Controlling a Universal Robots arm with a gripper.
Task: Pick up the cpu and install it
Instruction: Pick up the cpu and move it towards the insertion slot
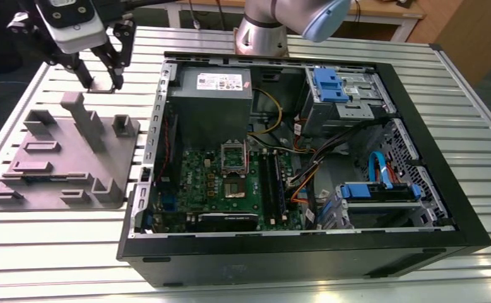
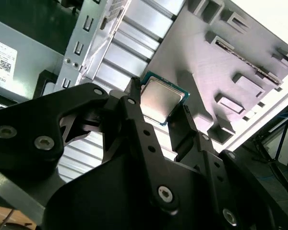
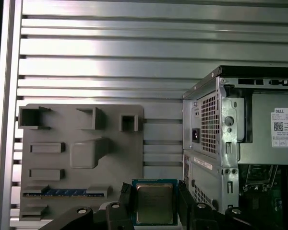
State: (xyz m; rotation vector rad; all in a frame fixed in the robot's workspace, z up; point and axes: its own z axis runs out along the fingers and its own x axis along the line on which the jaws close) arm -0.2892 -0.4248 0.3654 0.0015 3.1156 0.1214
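Observation:
The cpu [image 2: 161, 98] is a small square chip with a silver-grey top and a thin pale-green rim. My gripper [image 2: 159, 103] is shut on it, one black finger on each of two opposite edges. In the first wrist view the cpu [image 3: 154, 203] sits between the fingers of the gripper [image 3: 154, 196], above the slatted table next to the grey tray [image 3: 81, 158]. In the exterior view the gripper [image 1: 100, 82] hangs at the far left, above the tray's [image 1: 60, 158] far end and outside the open computer case [image 1: 313, 252]. The socket [image 1: 231, 156] lies on the green motherboard [image 1: 203, 180] inside the case.
The case holds a grey power supply [image 1: 212, 95], blue drive brackets [image 1: 330, 85], a second blue bracket [image 1: 372, 189] and orange and black cables [image 1: 308, 170]. The tray has raised blocks [image 1: 86, 120]. The arm's base [image 1: 262, 31] stands behind the case. Slatted metal table [image 1: 52, 265] surrounds everything.

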